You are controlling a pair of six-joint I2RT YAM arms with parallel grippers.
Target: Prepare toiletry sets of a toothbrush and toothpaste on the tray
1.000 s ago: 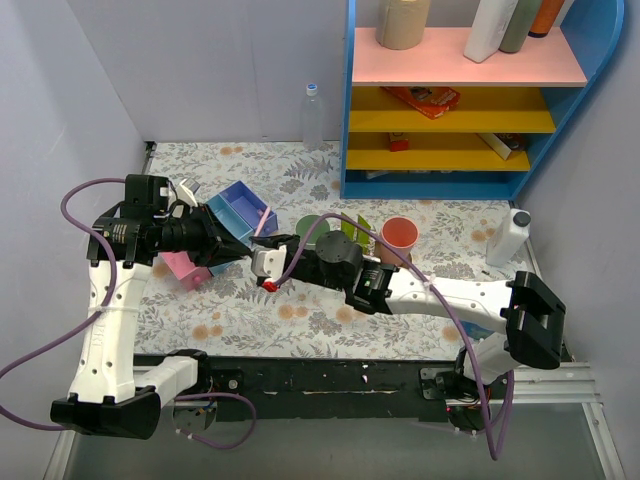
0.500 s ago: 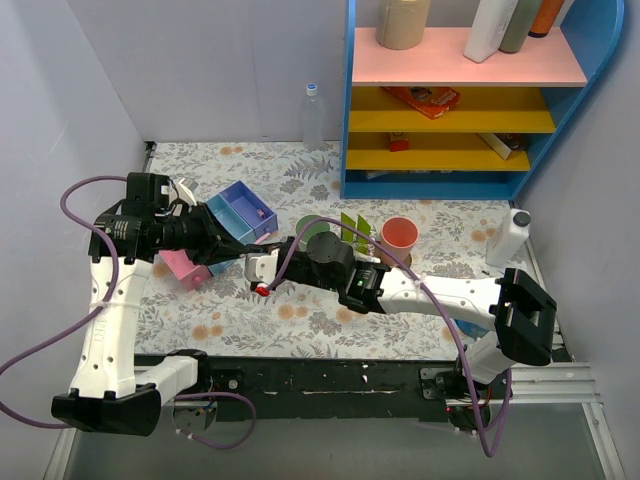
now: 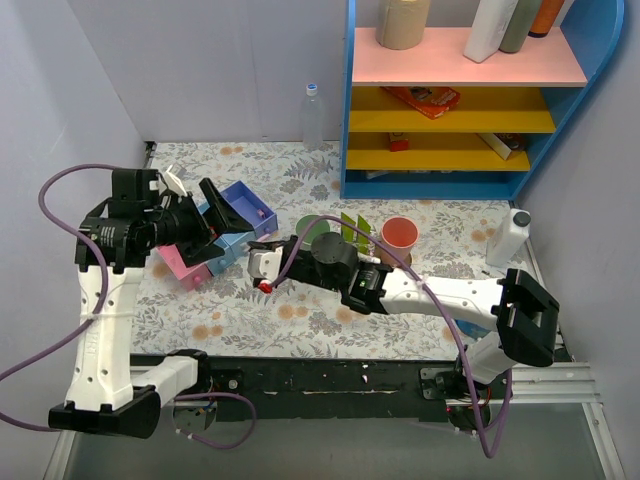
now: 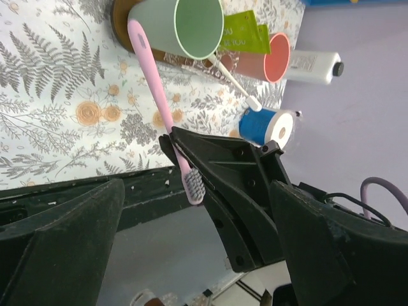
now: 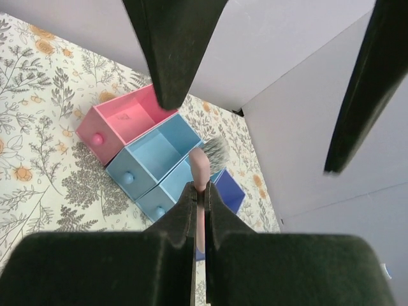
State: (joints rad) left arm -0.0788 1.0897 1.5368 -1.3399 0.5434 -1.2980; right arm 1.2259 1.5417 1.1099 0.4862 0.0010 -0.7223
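A pink toothbrush (image 5: 201, 160) is clamped in my right gripper (image 5: 199, 188), which is shut on its handle with the bristle head poking past the fingertips. In the left wrist view the toothbrush (image 4: 156, 95) runs from the green cup (image 4: 197, 25) down to the right gripper's fingers (image 4: 213, 169). My left gripper (image 3: 215, 228) stands wide open just left of it, holding nothing. The dark-brown tray (image 4: 120, 25) carries the green cup, a pink cup (image 4: 279, 57), lime-green toothpaste sachets (image 4: 245, 35) and a white toothbrush (image 4: 231, 78).
The pink-blue-purple organiser (image 3: 232, 212) lies tipped with open drawers (image 5: 153, 156) under the left gripper. A white bottle (image 3: 507, 238) stands at the right, a clear bottle (image 3: 313, 115) at the back. The blue shelf unit (image 3: 450, 100) fills the back right.
My right gripper closed on the pink toothbrush. My left gripper then opened wide and let go of it.
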